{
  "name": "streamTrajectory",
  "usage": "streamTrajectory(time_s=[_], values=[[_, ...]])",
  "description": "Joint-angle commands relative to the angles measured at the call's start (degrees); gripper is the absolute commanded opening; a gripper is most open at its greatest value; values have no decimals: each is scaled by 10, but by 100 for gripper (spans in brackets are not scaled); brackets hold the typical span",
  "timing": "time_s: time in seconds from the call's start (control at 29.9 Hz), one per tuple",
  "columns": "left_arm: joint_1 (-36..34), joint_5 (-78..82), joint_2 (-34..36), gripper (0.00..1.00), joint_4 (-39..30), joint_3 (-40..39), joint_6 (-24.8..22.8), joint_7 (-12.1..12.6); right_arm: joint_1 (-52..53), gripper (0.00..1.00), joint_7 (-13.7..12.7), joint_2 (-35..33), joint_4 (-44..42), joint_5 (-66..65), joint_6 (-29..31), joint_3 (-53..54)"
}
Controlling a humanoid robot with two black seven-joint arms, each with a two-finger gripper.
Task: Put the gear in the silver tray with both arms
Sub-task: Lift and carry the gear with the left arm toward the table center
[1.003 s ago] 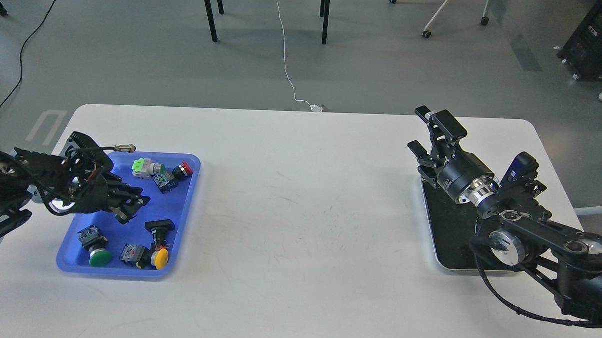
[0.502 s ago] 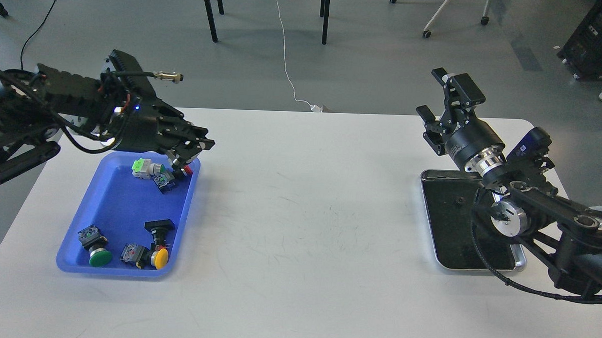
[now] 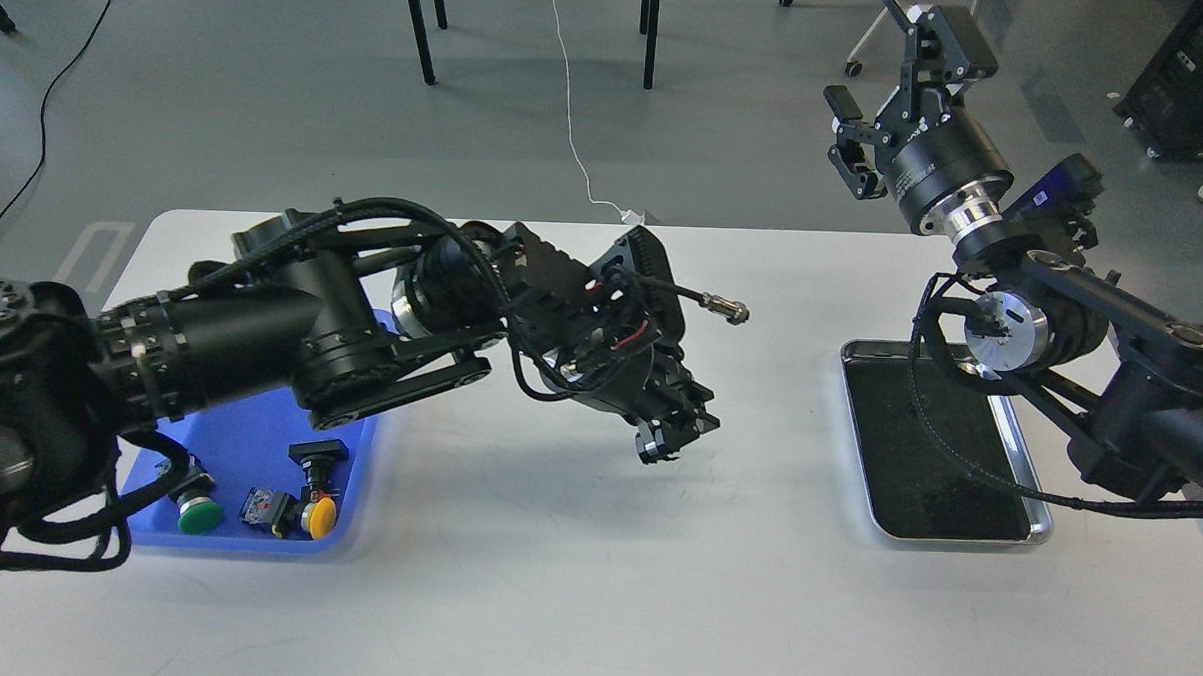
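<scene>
My left gripper [image 3: 670,435] is stretched out over the middle of the white table, pointing down and to the right. It is shut on a small silvery round part, the gear [image 3: 648,447], held well above the tabletop. The silver tray [image 3: 1041,521], shiny-rimmed with a black floor, lies at the right and looks empty where it shows. The left gripper is well left of the tray. My right gripper [image 3: 867,49] is raised high beyond the table's far edge, above the tray's far end, open and empty.
A blue plastic tray [image 3: 248,436] at the left is half hidden under my left arm. It holds push-buttons, among them a green-capped one [image 3: 198,512] and a yellow-capped one [image 3: 321,514]. My right forearm hangs over the silver tray's right side.
My left arm has lifted out of the blue tray and swung right to the table's middle with the small part. My right gripper has risen off the silver tray, uncovering it.
</scene>
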Motion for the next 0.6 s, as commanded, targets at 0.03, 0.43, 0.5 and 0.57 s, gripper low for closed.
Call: streamTrajectory(time_s=[0.03, 0.43, 0.5, 0.57], values=[[-1, 0, -38, 22, 68, 12, 0, 0, -7, 97, 0, -2, 1, 1, 1, -1], [15, -12, -38, 22, 118, 45, 0, 0, -13, 97, 0, -2, -1, 0, 2, -2], [24, -14, -38, 22, 117, 47, 0, 0, -13, 97, 0, -1, -2, 0, 1, -4], [25, -15, -38, 23, 117, 48, 0, 0, -13, 97, 0, -1, -2, 0, 1, -10]])
